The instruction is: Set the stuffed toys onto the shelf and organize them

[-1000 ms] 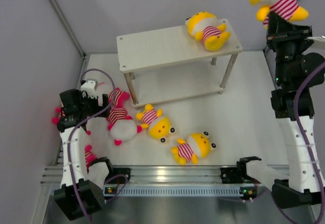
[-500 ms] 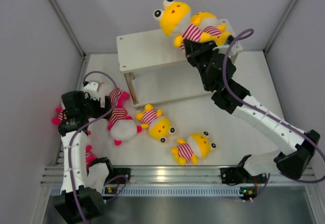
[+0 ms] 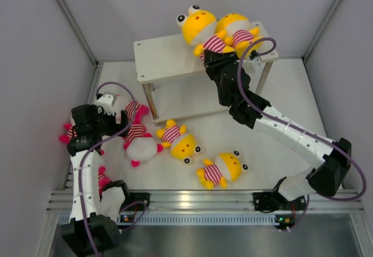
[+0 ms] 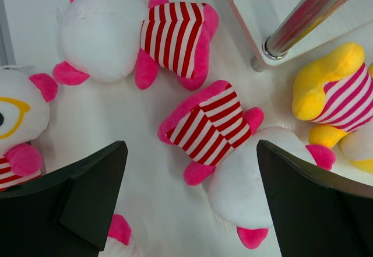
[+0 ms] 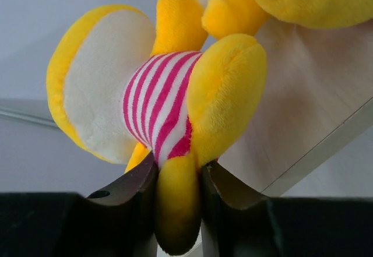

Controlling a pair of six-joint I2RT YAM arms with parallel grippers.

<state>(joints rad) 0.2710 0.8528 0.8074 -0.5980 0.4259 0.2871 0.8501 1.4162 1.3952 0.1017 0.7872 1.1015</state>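
Right pincer [image 5: 178, 190]: I am opening it a little around one leg of a yellow toy [image 5: 175, 111].
Held toy: it is sticking up over the top board of the shelf [image 5: 303, 117], striped shirt facing my wrist camera. I cannot tell if it is resting on the board.
Its neighbour: a second yellow toy [image 3: 239, 32] is lying on the right end of the top board, just beside the held toy's head.
Shelf: it is standing at the back of the table [image 3: 280, 111]. The left part of its top board is showing bare wood.
Left pincer [image 4: 192, 175]: I am holding it wide open above the table, gripping nothing.
Under the left pincer: a pink toy [image 4: 233, 146] is lying face down between my two fingers [image 4: 87, 193], not touching them.
Other pink toys: one [image 4: 111, 35] is lying face down farther out, and one [image 4: 17, 123] is peeking in at the left edge. A fourth one [image 3: 102, 178] is lying by my left arm, partly hidden.
Shelf leg [image 4: 309, 12]: it is standing just past the pink toys.
On the table: two more yellow toys [image 3: 178, 140] [image 3: 221, 169] are lying in front of the shelf.
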